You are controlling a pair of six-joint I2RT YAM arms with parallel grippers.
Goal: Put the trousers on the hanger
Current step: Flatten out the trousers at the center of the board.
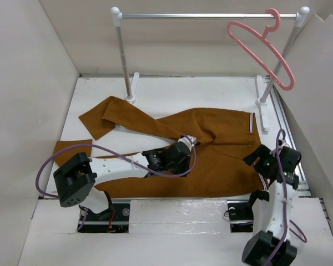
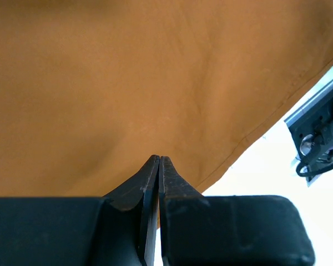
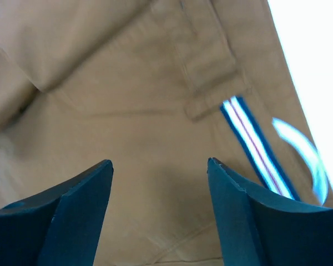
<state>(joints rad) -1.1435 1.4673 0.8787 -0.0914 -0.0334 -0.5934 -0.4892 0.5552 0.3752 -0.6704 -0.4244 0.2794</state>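
Overhead alone, the hanger hangs on the rail.

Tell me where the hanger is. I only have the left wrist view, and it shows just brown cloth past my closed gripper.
Observer: The hanger hangs by its hook at the right end of the clothes rail, beyond the trousers.
Operator: Is the right gripper holding anything?
Observer: No. The right gripper is open over the waistband end, with nothing between its fingers.
Operator: Are the trousers lying flat?
Observer: Mostly. They are spread on the table, but one leg is folded over near the rail's left post.
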